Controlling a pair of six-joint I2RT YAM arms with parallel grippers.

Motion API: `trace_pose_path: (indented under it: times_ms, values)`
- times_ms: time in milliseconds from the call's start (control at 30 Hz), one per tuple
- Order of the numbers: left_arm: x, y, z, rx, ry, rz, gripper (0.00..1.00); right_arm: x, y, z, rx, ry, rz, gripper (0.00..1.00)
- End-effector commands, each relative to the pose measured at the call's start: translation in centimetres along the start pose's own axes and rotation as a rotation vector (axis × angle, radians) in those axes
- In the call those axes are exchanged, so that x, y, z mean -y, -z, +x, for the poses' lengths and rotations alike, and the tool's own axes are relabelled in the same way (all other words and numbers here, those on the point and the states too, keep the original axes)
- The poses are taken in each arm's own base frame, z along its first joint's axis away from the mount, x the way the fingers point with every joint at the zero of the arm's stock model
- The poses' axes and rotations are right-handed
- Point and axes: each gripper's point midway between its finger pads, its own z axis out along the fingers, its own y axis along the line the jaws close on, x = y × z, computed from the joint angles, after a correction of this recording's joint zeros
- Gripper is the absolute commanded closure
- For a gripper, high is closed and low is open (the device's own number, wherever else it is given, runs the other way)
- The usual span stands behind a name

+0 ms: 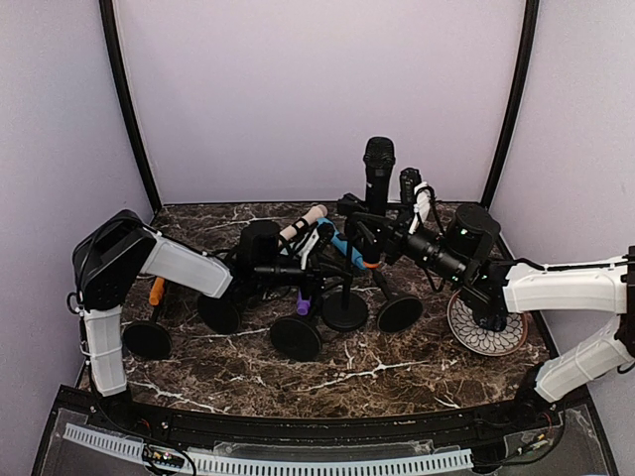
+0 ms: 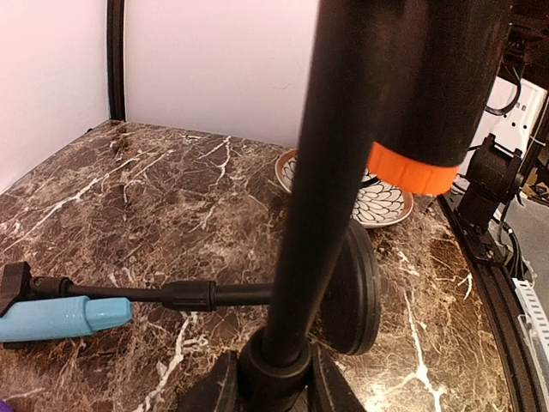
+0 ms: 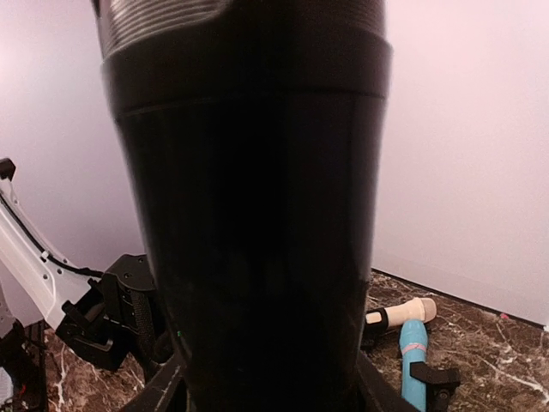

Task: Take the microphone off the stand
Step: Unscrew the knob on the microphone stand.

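1. At the centre of the top view, slightly right, the black microphone [image 1: 378,171] stands upright, head up, above a cluster of black stands and loose microphones on the marbled counter [image 1: 397,372].
2. In the right wrist view its dark body fills most of the frame, and the right tool [image 3: 262,396] sits around it, one finger [image 3: 159,390] showing at each lower side of the barrel.
3. I cannot tell whether those fingers press on the microphone or only flank it; the contact is hidden behind the barrel.
4. The left tool [image 2: 273,390] is at the bottom centre of its own view, narrow, and closed on the stand [image 2: 317,189] low on its pole, at a thicker collar.
5. From there the pole rises diagonally to the top of the frame.
6. Just right of the pole, in the upper right, I see the lower end of the black microphone, capped by an orange ring [image 2: 412,170].
7. Behind the pole another stand lies on its side, its round base [image 2: 353,296] upright on edge.
8. A blue microphone [image 2: 60,318] lies at the lower left of that view.
9. A patterned plate [image 2: 390,202] sits behind, right of centre.
10. In the lower right of the right wrist view, a beige microphone [image 3: 403,313] lies on the counter.
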Motion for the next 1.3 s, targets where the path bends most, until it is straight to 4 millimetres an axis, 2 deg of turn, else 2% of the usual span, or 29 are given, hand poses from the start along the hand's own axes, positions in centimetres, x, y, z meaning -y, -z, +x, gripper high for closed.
trace_pose_path:
  times_ms: [0,67,167,300,400,433,533,700,867,1000,1133,1167,1233,1267]
  values:
    - [-0.4,0.1,0.2,-0.009,0.003,-0.017,0.78,-0.8,0.3,-1.6,0.023,-0.014,-0.022,0.34]
    - [-0.4,0.1,0.3,-0.010,0.004,-0.021,0.82,-0.6,0.4,-1.8,0.025,-0.014,-0.013,0.30]
    - [-0.2,0.0,0.6,-0.020,-0.027,-0.023,0.88,-0.5,0.5,-1.9,0.026,-0.007,0.000,0.29]
    - [-0.1,-0.2,0.8,-0.034,-0.051,-0.038,0.96,-0.4,0.7,-1.9,0.029,-0.007,0.004,0.33]
    - [-0.4,-0.3,1.2,-0.048,-0.064,-0.086,1.00,-0.3,0.8,-1.9,0.032,-0.010,0.009,0.41]
    - [-0.3,-0.5,1.1,-0.049,-0.069,-0.099,1.00,-0.2,0.8,-1.8,0.032,-0.010,0.014,0.44]
    - [-1.6,-0.3,1.5,-0.056,-0.033,-0.226,1.00,-0.1,0.9,-1.7,0.033,-0.012,0.023,0.53]
    - [-1.9,-0.4,2.5,-0.060,0.061,-0.339,1.00,-0.2,1.0,-1.3,0.029,-0.012,0.030,0.67]
    - [-1.9,-0.5,2.9,-0.060,0.180,-0.408,1.00,-0.1,1.0,-1.0,0.026,-0.001,0.059,0.73]
    - [-2.8,0.0,3.1,-0.063,0.263,-0.510,1.00,0.2,1.0,-0.8,0.022,0.007,0.092,0.76]
    - [-2.8,-0.1,2.9,-0.085,0.260,-0.568,1.00,0.4,1.0,-0.5,0.017,0.013,0.119,0.79]
    - [-2.7,-0.1,2.3,-0.078,0.257,-0.572,1.00,0.5,1.0,-0.5,0.018,0.014,0.124,0.79]
    - [-2.3,0.2,1.8,-0.080,0.255,-0.566,0.89,0.6,1.0,-0.6,0.020,0.013,0.133,0.80]
    - [-1.9,0.2,1.5,-0.076,0.249,-0.547,0.77,0.7,1.0,-0.6,0.021,0.015,0.136,0.80]
